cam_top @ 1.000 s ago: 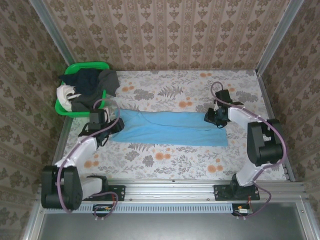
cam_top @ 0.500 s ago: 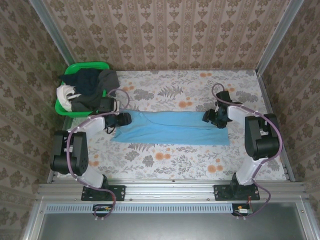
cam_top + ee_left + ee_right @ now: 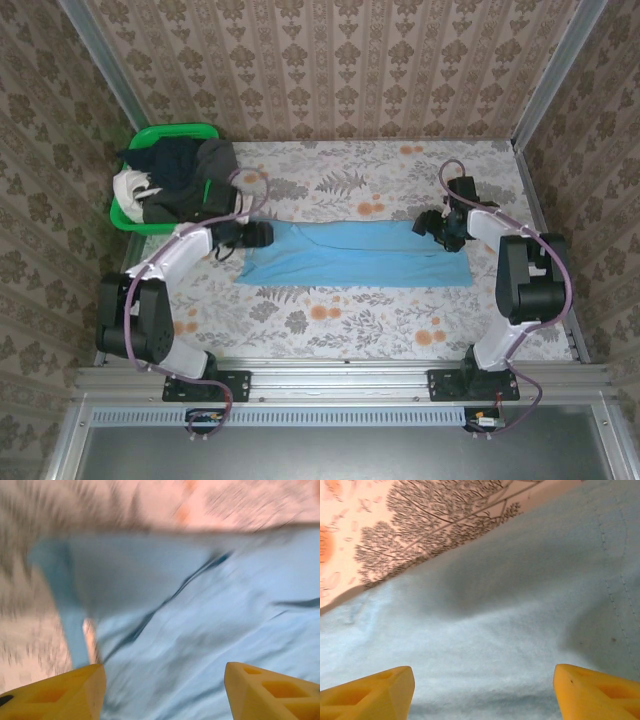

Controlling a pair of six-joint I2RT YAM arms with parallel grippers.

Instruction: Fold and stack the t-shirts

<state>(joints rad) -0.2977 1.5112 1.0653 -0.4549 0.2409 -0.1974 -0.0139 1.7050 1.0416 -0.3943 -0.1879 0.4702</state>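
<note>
The left jaws stand wide, their yellow fingertips (image 3: 55, 692) well apart at the bottom of the blurred left wrist view, holding nothing, with the light blue t-shirt (image 3: 355, 255) lying beneath them. The right jaws are likewise wide, fingertips (image 3: 367, 692) spread over the same blue cloth, where a stitched hem (image 3: 615, 580) runs down the right side and the cloth's far edge meets the flowered counter (image 3: 420, 510). From above, the shirt is a long, narrow strip folded lengthwise, lying flat across the middle of the counter; its near edge is straight and its left end slants. The left arm (image 3: 175, 258) reaches to the strip's far left corner, the right arm (image 3: 495, 225) to its far right corner. A broad band of counter lies between the strip's near edge and the metal rail (image 3: 340, 375), another between its far edge and the wall. At the far left corner sits the green basket (image 3: 175, 130), heaped with dark t-shirts (image 3: 185, 165) and a white one (image 3: 130, 187), just beside the left arm's wrist.
</note>
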